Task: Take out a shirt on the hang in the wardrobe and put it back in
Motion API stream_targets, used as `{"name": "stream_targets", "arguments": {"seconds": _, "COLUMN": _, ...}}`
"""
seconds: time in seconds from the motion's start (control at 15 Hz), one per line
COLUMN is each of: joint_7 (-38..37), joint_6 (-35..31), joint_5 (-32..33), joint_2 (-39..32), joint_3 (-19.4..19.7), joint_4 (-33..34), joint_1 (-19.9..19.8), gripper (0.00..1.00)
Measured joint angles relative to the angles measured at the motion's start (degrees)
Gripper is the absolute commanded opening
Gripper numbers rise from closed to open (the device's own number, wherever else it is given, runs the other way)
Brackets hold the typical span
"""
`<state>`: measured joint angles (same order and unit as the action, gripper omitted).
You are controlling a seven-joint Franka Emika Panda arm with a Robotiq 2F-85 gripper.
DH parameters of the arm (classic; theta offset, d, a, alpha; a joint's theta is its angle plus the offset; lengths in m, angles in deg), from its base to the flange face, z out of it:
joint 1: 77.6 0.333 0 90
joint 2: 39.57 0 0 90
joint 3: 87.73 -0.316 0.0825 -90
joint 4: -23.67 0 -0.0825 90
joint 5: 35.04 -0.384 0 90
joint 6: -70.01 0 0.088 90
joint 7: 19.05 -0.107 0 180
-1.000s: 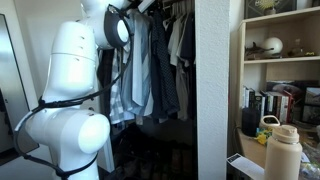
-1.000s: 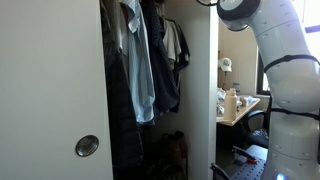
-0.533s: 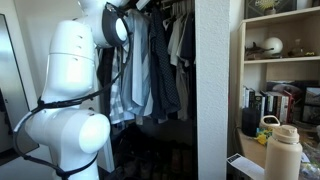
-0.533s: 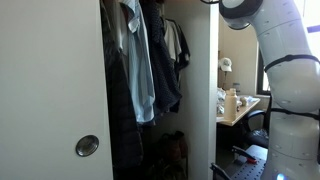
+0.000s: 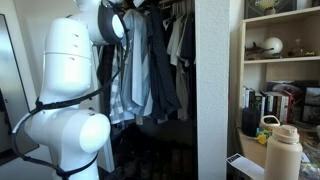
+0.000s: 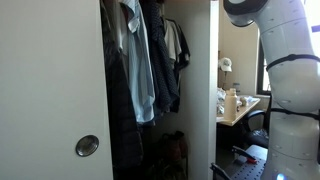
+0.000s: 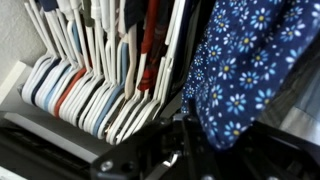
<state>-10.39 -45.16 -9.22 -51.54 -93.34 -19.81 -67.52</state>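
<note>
Gripper: six o'clock, wrist view; opening and hold cannot be told.
Shirt: two o'clock, beside the hangers (probably hanging there).
Progress: shirt inside wardrobe; removal and return judged pending.

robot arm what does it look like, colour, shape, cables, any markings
The arm is glossy white, built of fat rounded shells with thin dark seams at the joints and a dark round cap near its top. Black cables loop around its lower segments. No markings are legible. The gripper shows only as black hardware in the wrist view.
</note>
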Motion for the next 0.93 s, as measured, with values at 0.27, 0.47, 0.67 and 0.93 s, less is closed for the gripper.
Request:
{"name": "stream_targets", "arguments": {"seconds": 0.27, "joint_7": 0.0, "joint_6": 0.0, "joint_5": -0.3, "joint_2": 3.3, "joint_3": -0.1, "joint_4": -4.1, "joint_1": 0.2, "gripper": 0.01}}
{"name": "stream_targets", "arguments": {"seconds": 0.47, "joint_7": -0.3, "joint_6": 0.0, "joint_5": -0.7, "joint_2": 7.1, "joint_3": -0.1, "joint_4": -9.0, "joint_1": 0.2, "gripper": 0.01}}
{"name": "stream_targets", "arguments": {"seconds": 0.67, "joint_7": -1.2, "joint_6": 0.0, "joint_5": -0.9, "joint_2": 11.7, "joint_3": 0.1, "joint_4": -14.8, "joint_1": 0.1, "gripper": 0.01}}
{"name": "stream_targets", "arguments": {"seconds": 0.93, "joint_7": -2.1, "joint_6": 0.0, "joint_5": -0.9, "joint_2": 18.5, "joint_3": 0.7, "joint_4": -23.2, "joint_1": 0.1, "gripper": 0.01}}
